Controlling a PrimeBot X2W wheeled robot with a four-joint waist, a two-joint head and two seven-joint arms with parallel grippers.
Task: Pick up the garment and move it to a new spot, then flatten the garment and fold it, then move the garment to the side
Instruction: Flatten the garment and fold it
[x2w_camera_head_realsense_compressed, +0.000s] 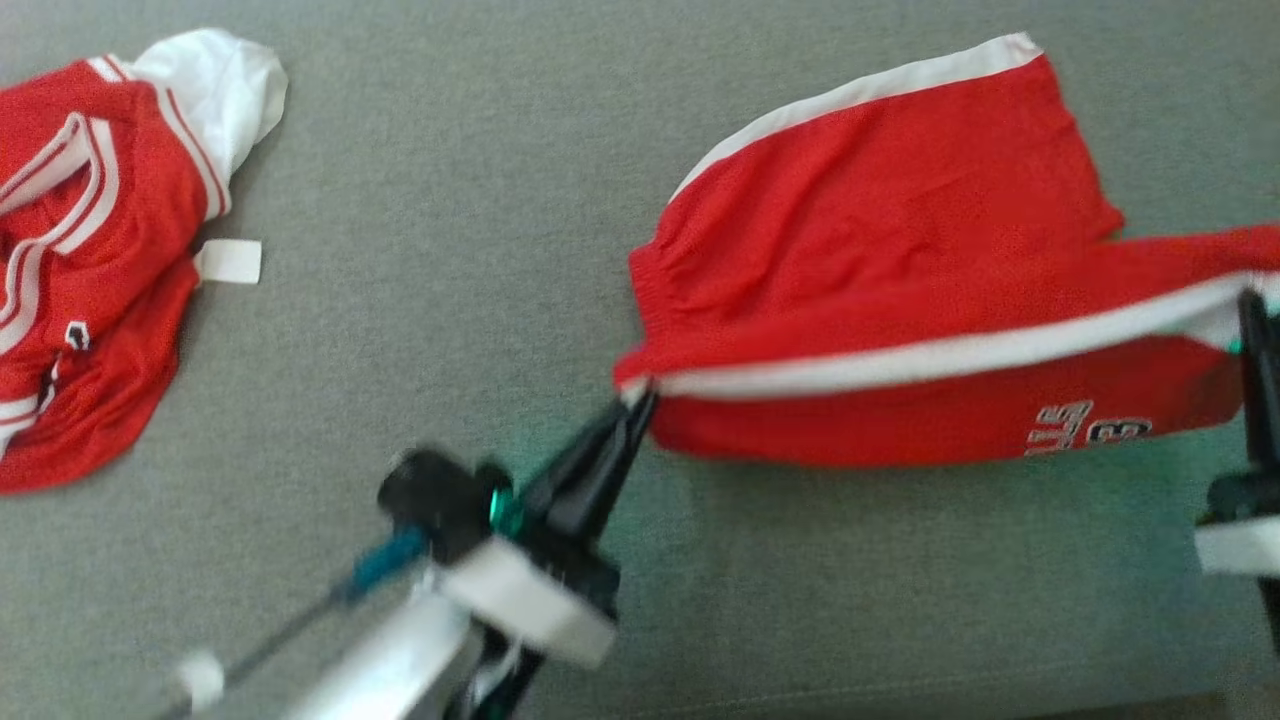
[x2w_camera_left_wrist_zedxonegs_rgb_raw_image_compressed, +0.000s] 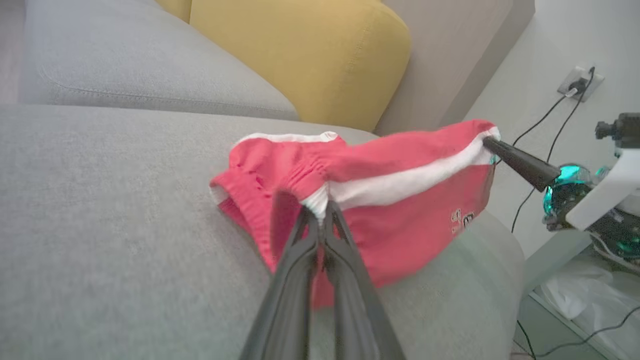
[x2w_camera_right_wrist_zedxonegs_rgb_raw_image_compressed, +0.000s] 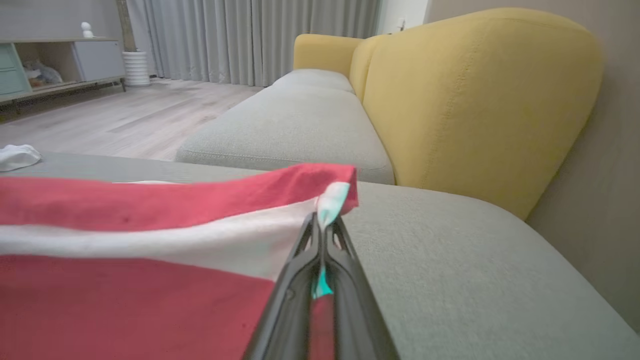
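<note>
Red shorts (x2w_camera_head_realsense_compressed: 880, 230) taut between left gripper (x2w_camera_head_realsense_compressed: 638, 402) and right gripper (x2w_camera_right_wrist_zedxonegs_rgb_raw_image_compressed: 322, 222), each pinching a white-striped end, seemingly part-lifted.

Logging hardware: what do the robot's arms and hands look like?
The left hand and right hand each have two long dark tapering fingers, a black base, a teal glowing ring. The forearms are white; a blurred blue cable follows the left.

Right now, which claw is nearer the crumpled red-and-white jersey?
Left. The left claw grips the red shorts at the end facing the jersey; the right claw grips their far end, beyond.
</note>
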